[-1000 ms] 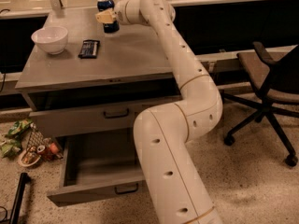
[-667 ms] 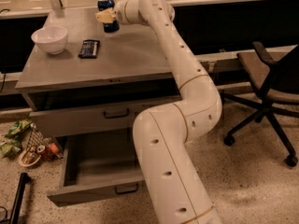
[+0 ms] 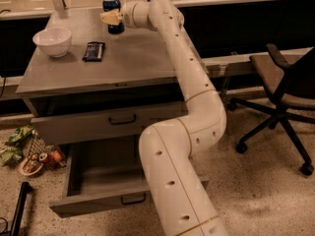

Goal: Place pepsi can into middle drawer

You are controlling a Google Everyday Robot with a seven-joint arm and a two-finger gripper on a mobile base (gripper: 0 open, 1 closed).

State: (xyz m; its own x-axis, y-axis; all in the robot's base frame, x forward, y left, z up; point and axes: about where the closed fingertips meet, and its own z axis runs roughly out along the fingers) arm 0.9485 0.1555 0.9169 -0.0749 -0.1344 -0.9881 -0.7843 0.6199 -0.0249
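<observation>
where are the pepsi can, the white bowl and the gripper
pepsi can (image 3: 112,6): camera view, blue side just under the silver top
white bowl (image 3: 53,46): camera view, outer front wall
gripper (image 3: 110,17): camera view, pale tip in front of the can

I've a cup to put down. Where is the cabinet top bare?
The right-front of the cabinet top, between the snack bar and the arm, is bare, as is the front strip before the white bowl. The back is crowded: the gripper sits at the pepsi can.
</observation>
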